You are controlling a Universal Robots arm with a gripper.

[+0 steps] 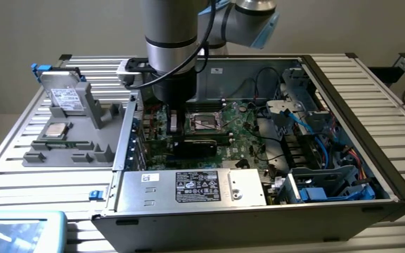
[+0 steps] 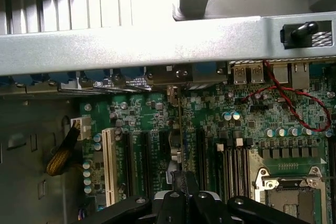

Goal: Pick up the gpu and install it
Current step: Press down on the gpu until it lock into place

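Observation:
My gripper (image 1: 177,126) reaches down into the open computer case (image 1: 343,95), over the green motherboard (image 1: 234,142). In the wrist view the gpu (image 2: 181,129) appears edge-on as a thin card. It stands upright over the expansion slots, and its metal bracket end (image 2: 175,75) is against the case's rear wall. The black fingers (image 2: 195,195) are shut on the card's near edge. In the exterior view a black block (image 1: 196,143) sits just below the gripper, beside the CPU socket (image 1: 206,122). Whether the card is fully down in its slot cannot be told.
A grey fixture tray (image 1: 61,155) on the exterior view's left holds a hard drive (image 1: 67,97), a CPU chip (image 1: 56,129) and a memory stick (image 1: 72,143). The power supply (image 1: 188,187) fills the case front. Cables and drive cages (image 1: 315,158) crowd the right. A red wire (image 2: 299,103) loops near the socket.

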